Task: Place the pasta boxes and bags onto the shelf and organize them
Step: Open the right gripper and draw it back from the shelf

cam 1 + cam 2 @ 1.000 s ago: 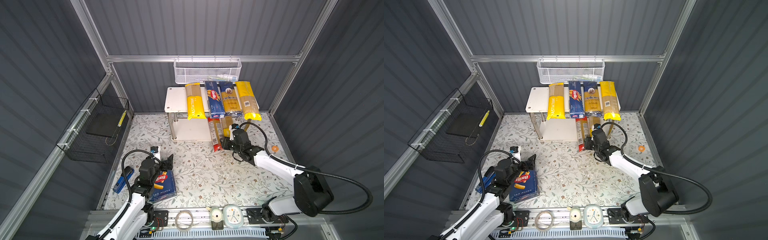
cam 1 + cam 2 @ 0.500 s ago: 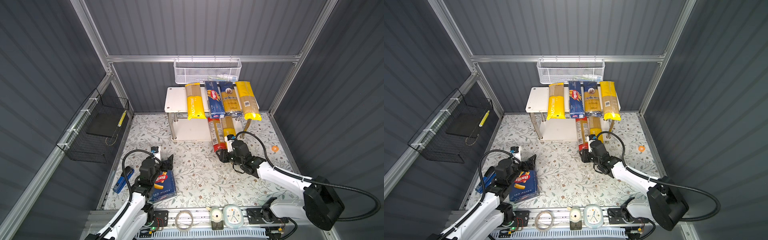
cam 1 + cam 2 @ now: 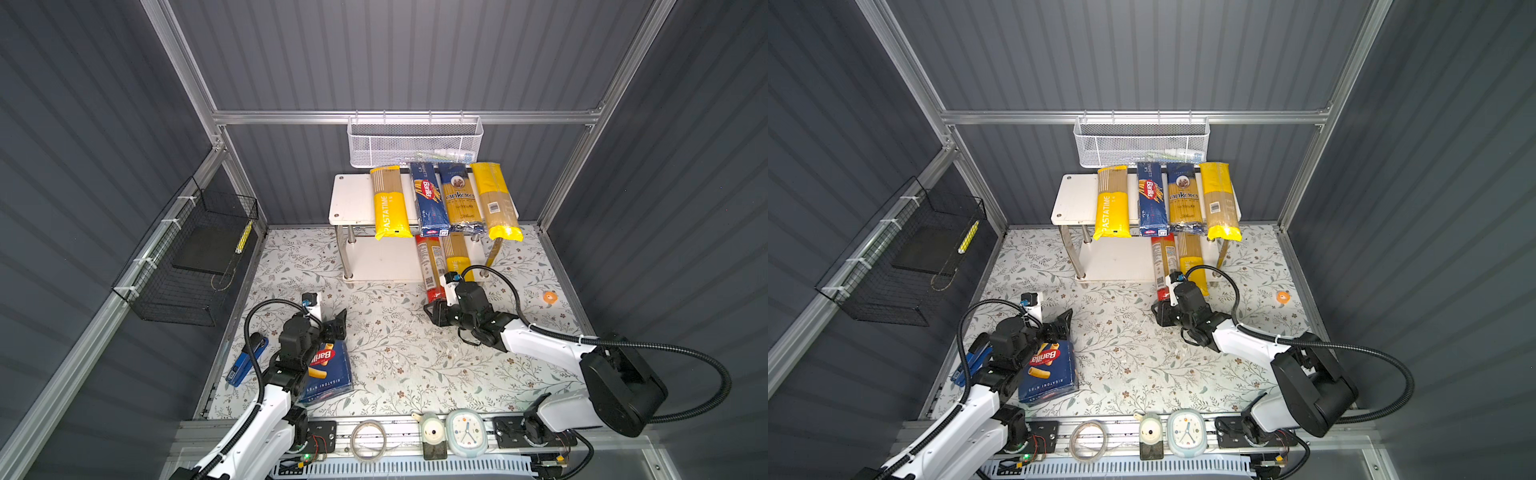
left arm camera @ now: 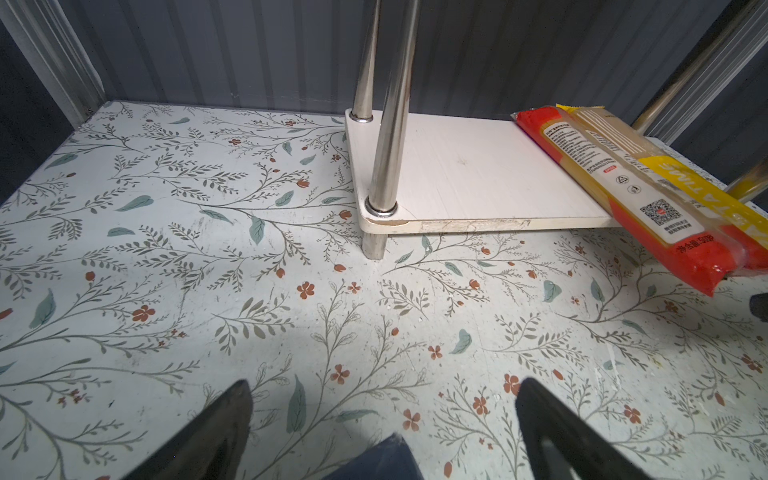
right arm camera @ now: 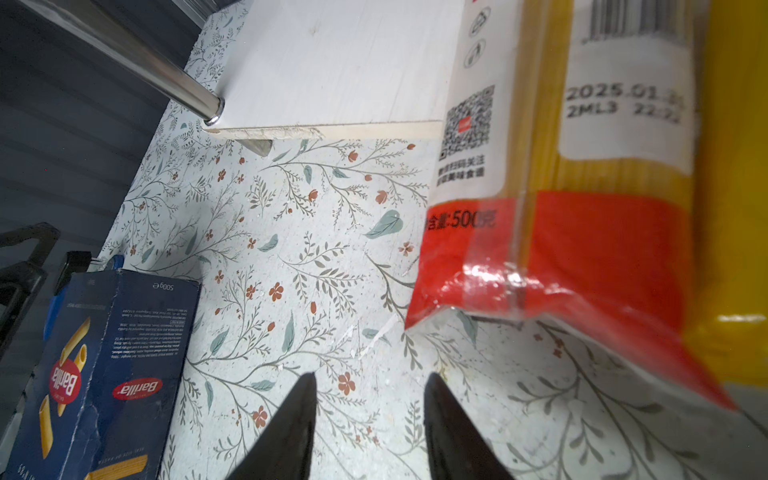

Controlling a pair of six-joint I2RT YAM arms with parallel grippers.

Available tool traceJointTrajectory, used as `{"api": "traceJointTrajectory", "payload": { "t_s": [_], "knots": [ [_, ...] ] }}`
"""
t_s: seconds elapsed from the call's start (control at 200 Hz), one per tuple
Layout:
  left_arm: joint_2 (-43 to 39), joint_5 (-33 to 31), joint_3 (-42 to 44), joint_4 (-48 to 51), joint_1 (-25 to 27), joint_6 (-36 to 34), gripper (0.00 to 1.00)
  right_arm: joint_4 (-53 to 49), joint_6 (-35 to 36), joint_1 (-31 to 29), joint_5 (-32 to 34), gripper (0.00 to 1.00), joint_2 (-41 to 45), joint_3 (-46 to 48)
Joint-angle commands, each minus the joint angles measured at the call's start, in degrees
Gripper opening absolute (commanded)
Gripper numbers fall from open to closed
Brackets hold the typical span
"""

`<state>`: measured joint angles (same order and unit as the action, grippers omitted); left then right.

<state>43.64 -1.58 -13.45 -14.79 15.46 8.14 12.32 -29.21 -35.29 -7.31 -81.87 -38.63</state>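
Hidden or cut off:
- Red-ended bag (image 3: 430, 262) and lower PASTATIME bag (image 3: 456, 255) lie on the shelf's (image 3: 353, 199) lower board. Their far ends are hidden under the top board and their near ends overhang its front edge. In the right wrist view both are blurred and cut by the frame.
- Rigatoni box (image 3: 330, 374) lies flat on the counter (image 3: 395, 353), well in front of the shelf's left end, partly covered by the left arm (image 3: 291, 345). The left wrist view shows only one corner of it.
- Blue item (image 3: 243, 368) beside that arm: cannot identify.
- Mesh basket (image 3: 415, 141) above the shelf: contents unclear.

Top board, side by side, all overhanging the front: upper PASTATIME bag (image 3: 388, 208), spaghetti box (image 3: 428, 203), ankara bag (image 3: 459, 199), barcode bag (image 3: 496, 203).

Left jaws: open, empty, over the rigatoni box's shelf-side edge.
Right jaws: apart with nothing between them, just in front of the red-ended bag's near end.

Orange ring (image 3: 549, 296) lies on the counter, right of the shelf.
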Motion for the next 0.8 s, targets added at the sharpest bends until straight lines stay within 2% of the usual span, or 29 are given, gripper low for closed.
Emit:
{"api": "traceJointTrajectory", "payload": {
  "t_s": [0.0,0.535,0.795],
  "knots": [
    [-0.50,-0.89,-1.54,-0.51,0.36,-0.46,1.00,0.49,-1.10,-0.14,1.54,0.45,-1.01,-1.60],
    [-0.99,-0.88,-1.31,-0.33,0.36,-0.44,1.00,2.48,0.89,0.21,3.69,0.45,-3.23,-3.62],
    [-0.82,-0.88,-1.40,-0.33,0.36,-0.43,1.00,4.34,2.01,1.26,1.58,0.46,-6.38,-5.43]
  ]
}}
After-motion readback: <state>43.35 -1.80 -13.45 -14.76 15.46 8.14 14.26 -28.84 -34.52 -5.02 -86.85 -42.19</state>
